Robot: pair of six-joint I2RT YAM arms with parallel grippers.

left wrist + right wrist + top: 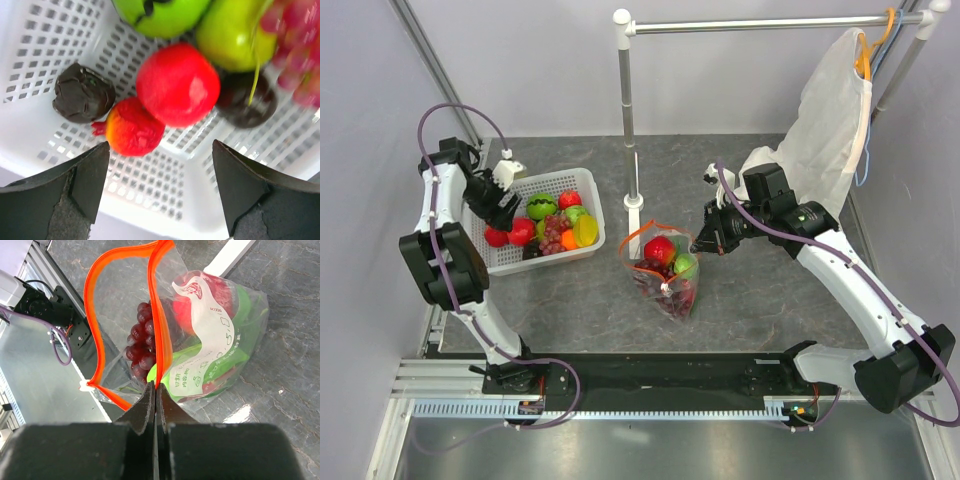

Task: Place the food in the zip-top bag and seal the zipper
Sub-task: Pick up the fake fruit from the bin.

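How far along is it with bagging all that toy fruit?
Partway. Done: an apple and grapes sit in the bag. In hand: the right tool pinches the orange zipper strip, mouth open; the left tool, open, hovers over the basket. Left: several fruits there, then sealing.

The top view looks steeply down from behind the six o'clock edge of the table [770,300], taking in all of it. The left wrist view peers close into the basket [165,185] — nine o'clock from above; the right wrist view sits close over the mid-table bag [210,340].
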